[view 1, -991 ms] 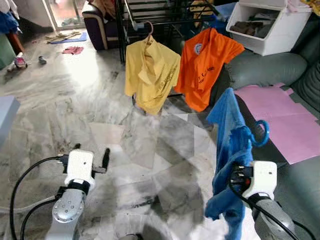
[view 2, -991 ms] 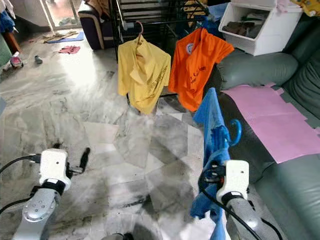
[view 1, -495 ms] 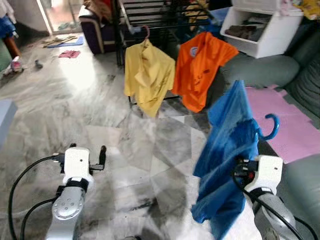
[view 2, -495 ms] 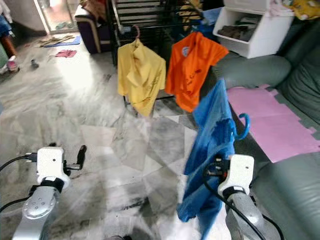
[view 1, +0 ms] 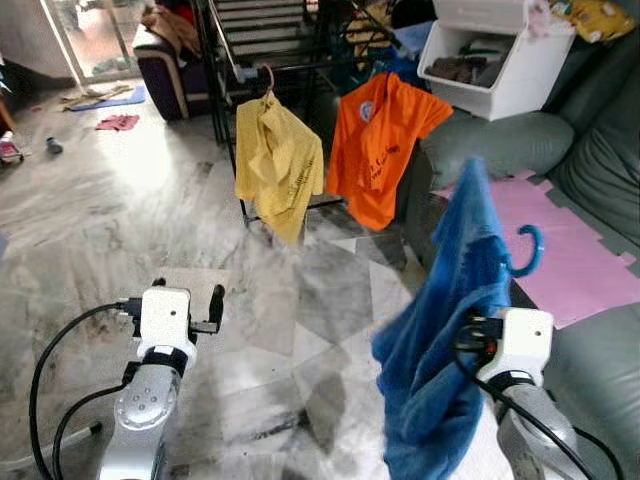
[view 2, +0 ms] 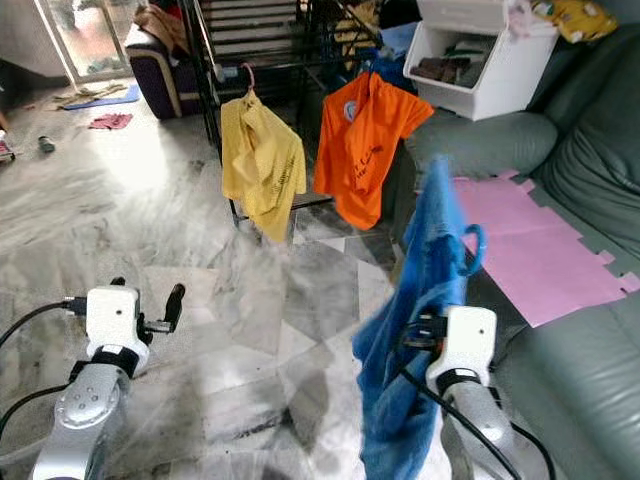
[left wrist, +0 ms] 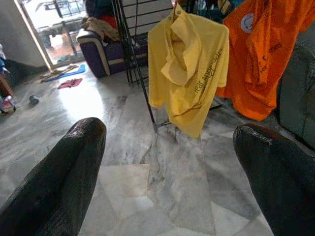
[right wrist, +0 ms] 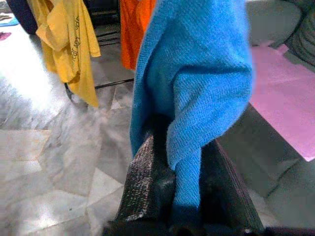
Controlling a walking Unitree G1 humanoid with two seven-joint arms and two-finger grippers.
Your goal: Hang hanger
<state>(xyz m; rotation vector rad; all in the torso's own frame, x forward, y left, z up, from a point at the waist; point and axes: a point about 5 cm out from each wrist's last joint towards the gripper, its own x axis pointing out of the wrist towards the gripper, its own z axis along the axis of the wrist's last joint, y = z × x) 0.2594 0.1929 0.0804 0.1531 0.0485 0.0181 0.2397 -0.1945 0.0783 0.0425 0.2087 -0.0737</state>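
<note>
1. Carrying stage: right pincer (right wrist: 187,196) clenched on blue garment (view 1: 450,330) with its blue hanger (view 1: 527,250), lower right of frame.
2. Left pincer (left wrist: 167,162) released, idle, lower left.
3. Next, as judged: approach black drying rack (view 1: 270,40), upper centre, beside yellow shirt (view 1: 275,165) and orange shirt (view 1: 380,140); raise hook over a rail.

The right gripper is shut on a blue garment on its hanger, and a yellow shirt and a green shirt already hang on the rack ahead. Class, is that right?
Not quite: beside the yellow shirt on the rack hangs an orange shirt, not green, as the left eye view shows. The right gripper is shut on the blue garment.
</note>
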